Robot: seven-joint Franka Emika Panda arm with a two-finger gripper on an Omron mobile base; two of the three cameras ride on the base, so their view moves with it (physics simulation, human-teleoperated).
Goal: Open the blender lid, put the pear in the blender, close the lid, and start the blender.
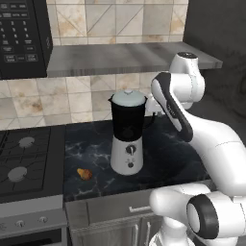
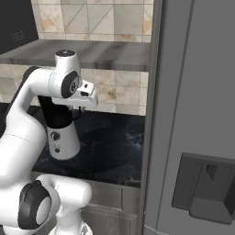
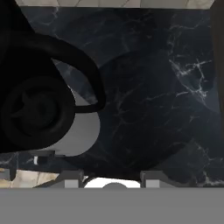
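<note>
On the dark marble counter (image 1: 182,158) beside the stove (image 1: 29,158) stands the blender (image 1: 127,144), its white-grey base facing the room with a knob and a button on the front. The blender lid (image 1: 129,98), pale and domed, sits on top of the black jar, so the jar is closed. The pear (image 1: 84,174) lies on the counter to the left of the blender's base and a little nearer the front edge, close to the stove, apart from the blender and touching nothing else.

The white arm (image 1: 192,125) bends up from the lower right and reaches in toward the jar from the side of its handle, with the hand at about lid height just right of the jar. From the other side, the hand (image 2: 85,94) hangs in front of the jar's upper part, and a tall grey fridge (image 2: 193,114) stands to the right. Looking along the gripper (image 3: 112,178), the black jar and the loop of its handle (image 3: 89,74) lie to the left, with bare marble below. Two grey fingertips (image 3: 72,177) peek up at the bottom with a gap between them, but I cannot tell whether they are spread or pinching something.
</note>
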